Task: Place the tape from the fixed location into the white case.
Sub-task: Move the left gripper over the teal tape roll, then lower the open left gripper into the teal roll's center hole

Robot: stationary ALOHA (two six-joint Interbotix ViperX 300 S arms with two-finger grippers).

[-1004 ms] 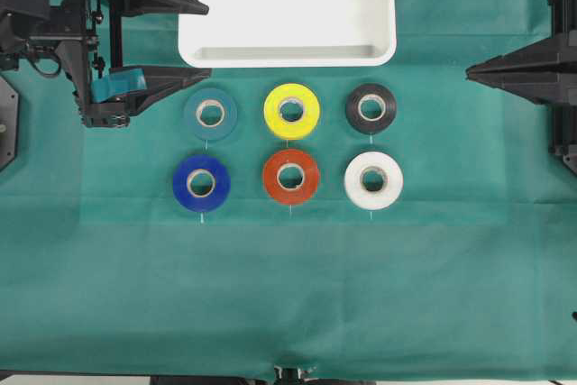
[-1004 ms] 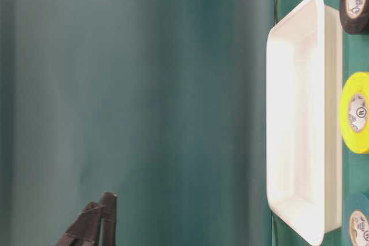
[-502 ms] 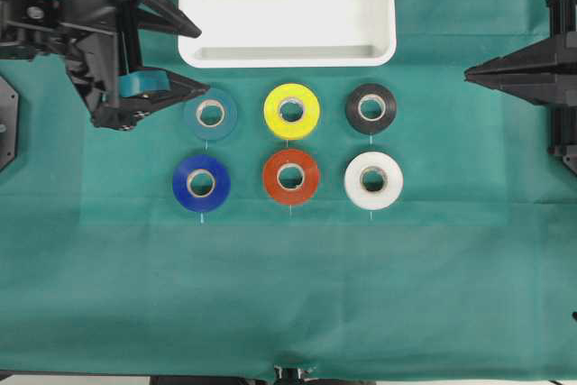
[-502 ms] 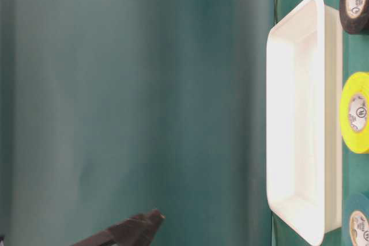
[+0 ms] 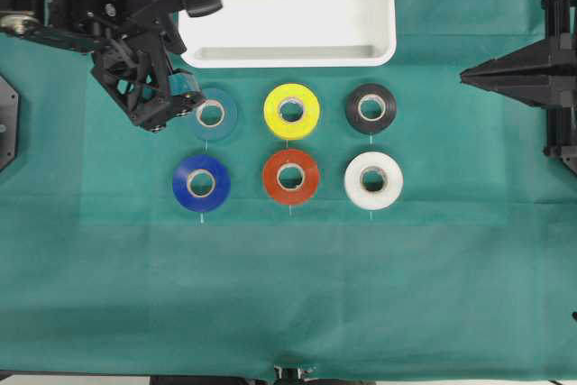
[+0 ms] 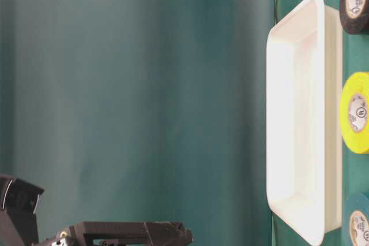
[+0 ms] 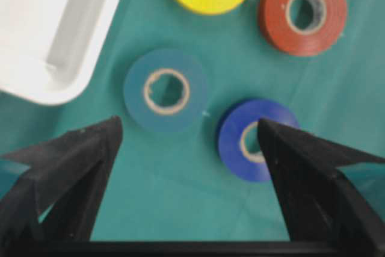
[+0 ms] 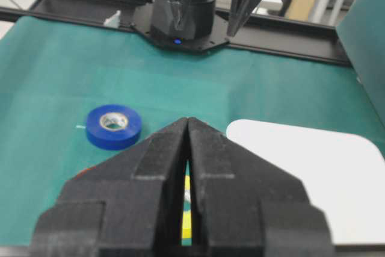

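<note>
Six rolls of tape lie flat in two rows of three on a green cloth (image 5: pixel 288 295), seen from overhead. The teal tape (image 5: pixel 211 114) sits at the left end of the upper row, at about 5 o'clock from the near left corner of the white case (image 5: pixel 287 50), close to it but apart. To its right lie a yellow roll (image 5: pixel 291 111) and a black roll (image 5: pixel 370 108). The lower row holds a blue roll (image 5: pixel 201 183), a red roll (image 5: pixel 290 176) and a white roll (image 5: pixel 373 180).

The left gripper (image 7: pixel 189 130) hangs above the cloth with its fingers (image 7: pixel 72 161) spread wide and nothing between them. In its wrist view the teal roll lies at 12 o'clock, just beyond the gap between the tips, and one tip overlaps the blue roll's edge. From overhead, the arm covers the teal roll's left edge.

The right gripper (image 5: pixel 465 72) is parked at the right, high above the cloth, well apart from every roll, its fingers (image 8: pixel 156 167) pressed together on nothing.
</note>
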